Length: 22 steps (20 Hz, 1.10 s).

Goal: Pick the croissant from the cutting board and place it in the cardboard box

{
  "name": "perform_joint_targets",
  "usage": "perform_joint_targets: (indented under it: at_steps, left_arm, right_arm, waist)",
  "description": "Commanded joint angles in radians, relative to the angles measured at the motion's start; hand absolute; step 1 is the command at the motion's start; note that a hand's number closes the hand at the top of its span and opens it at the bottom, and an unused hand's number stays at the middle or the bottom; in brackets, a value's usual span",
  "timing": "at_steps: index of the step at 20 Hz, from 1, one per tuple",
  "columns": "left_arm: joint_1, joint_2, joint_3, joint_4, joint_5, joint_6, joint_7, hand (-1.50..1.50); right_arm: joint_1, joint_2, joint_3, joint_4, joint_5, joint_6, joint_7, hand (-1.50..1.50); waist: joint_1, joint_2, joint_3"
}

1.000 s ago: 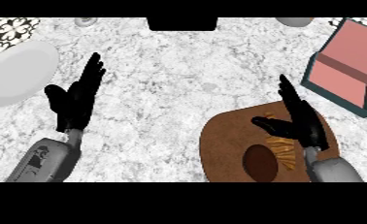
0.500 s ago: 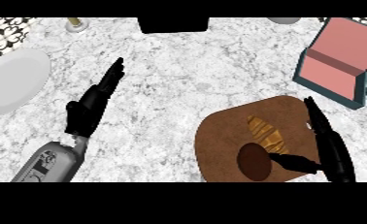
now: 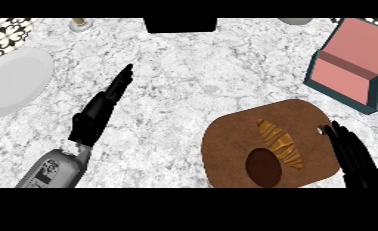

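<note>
A golden-brown croissant (image 3: 280, 142) lies on the round brown cutting board (image 3: 232, 147) at the lower right, with a dark oval patch just below it. My right hand (image 3: 351, 155) stands open at the board's right edge, fingers straight, a little apart from the croissant. The cardboard box (image 3: 345, 66), teal outside and pink inside, sits open at the upper right. My left hand (image 3: 100, 109) rests open at the left, fingers pointing up and to the right, holding nothing.
A white plate (image 3: 21, 79) lies at the left edge. A black object (image 3: 180, 24) sits at the top centre, a small brass-coloured item (image 3: 80, 23) at the top left, a grey dish (image 3: 295, 21) at the top right. Marble counter spreads between.
My right hand has drawn back to the right, off the croissant, which now shows whole. The view has barely shifted, so board and box sit almost where they were.
</note>
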Motion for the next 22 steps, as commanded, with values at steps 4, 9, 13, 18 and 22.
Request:
perform_joint_targets:
  at_steps: [4, 9, 13, 18, 22]
  left_arm:
    - [-0.051, -0.021, 0.009, -0.011, -0.003, -0.02, 0.038, 0.0]
    - [0.03, -0.023, -0.007, -0.009, -0.048, -0.04, -0.02, 0.0]
    - [-0.028, -0.073, 0.029, -0.036, -0.06, -0.048, 0.074, 0.0]
    - [0.047, -0.091, 0.054, -0.089, -0.107, -0.074, 0.071, 0.0]
    - [0.061, -0.081, 0.096, -0.089, -0.093, -0.136, 0.042, 0.0]
  right_arm:
    - [0.097, -0.069, 0.063, -0.413, 0.021, 0.322, 0.354, -1.5]
    - [0.02, -0.015, 0.088, -0.55, -0.007, 0.512, 0.575, -1.5]
    - [-0.117, 0.102, 0.079, -0.451, -0.039, 0.587, 0.614, -1.5]
    - [-0.142, 0.186, 0.072, -0.337, 0.005, 0.595, 0.54, -1.5]
    - [-0.179, 0.226, 0.027, -0.212, -0.017, 0.617, 0.511, -1.5]
  waist:
    - [0.021, 0.007, 0.003]
    - [0.048, 0.01, 0.005]
    - [0.047, 0.011, 0.006]
    - [0.044, 0.009, 0.007]
    - [0.046, 0.01, 0.007]
